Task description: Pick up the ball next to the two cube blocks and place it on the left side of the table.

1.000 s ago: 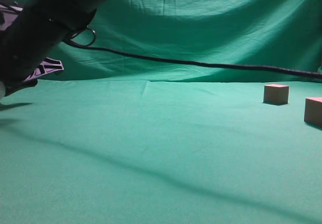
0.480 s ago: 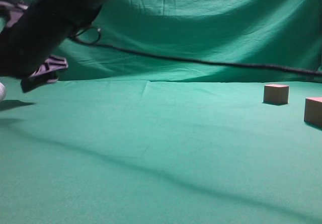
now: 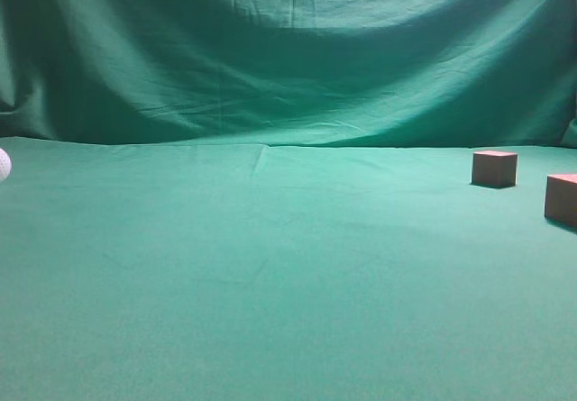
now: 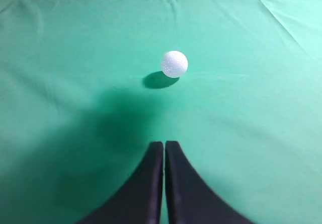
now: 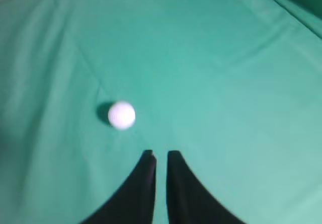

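Note:
The white golf ball rests on the green table at the far left edge of the exterior view. The two reddish-brown cubes stand far off at the right. No arm shows in the exterior view. In the left wrist view my left gripper is shut and empty, above the cloth, with the ball lying free ahead of it. In the right wrist view my right gripper is shut but for a thin gap and empty. The ball lies ahead, to its left.
A draped green backdrop rises behind the table. The cloth has shallow creases across the middle.
The dark arm and its cable at the left have withdrawn out of the exterior view. The ball stays on the cloth at the left edge.

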Action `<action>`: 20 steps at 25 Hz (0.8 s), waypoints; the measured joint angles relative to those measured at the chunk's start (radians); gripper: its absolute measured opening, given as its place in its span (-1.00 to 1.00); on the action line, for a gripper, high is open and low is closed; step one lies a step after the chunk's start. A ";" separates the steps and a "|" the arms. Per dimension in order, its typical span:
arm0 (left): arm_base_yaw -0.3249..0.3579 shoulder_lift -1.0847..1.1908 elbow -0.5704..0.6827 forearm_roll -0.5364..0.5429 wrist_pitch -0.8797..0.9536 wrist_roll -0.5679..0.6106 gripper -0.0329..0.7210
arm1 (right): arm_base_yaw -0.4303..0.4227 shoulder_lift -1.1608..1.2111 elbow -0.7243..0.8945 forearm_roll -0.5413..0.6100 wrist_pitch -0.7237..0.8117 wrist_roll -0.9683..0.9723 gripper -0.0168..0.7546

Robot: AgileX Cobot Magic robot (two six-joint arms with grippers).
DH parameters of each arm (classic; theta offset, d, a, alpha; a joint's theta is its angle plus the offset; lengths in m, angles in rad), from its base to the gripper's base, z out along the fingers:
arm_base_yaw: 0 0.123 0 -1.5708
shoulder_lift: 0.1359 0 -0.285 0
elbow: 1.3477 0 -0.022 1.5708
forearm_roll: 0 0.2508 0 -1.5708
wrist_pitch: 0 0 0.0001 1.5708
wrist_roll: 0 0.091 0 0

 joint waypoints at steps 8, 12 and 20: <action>0.000 0.000 0.000 0.000 0.000 0.000 -0.91 | -0.080 -0.289 0.026 -0.172 0.135 0.126 -0.96; 0.000 0.000 0.000 0.000 0.000 0.000 -0.91 | -0.091 -0.446 0.148 -0.205 0.139 0.128 -0.96; 0.000 0.000 0.000 0.000 0.000 0.000 -0.91 | -0.091 -0.710 0.564 -0.206 0.091 0.129 -0.96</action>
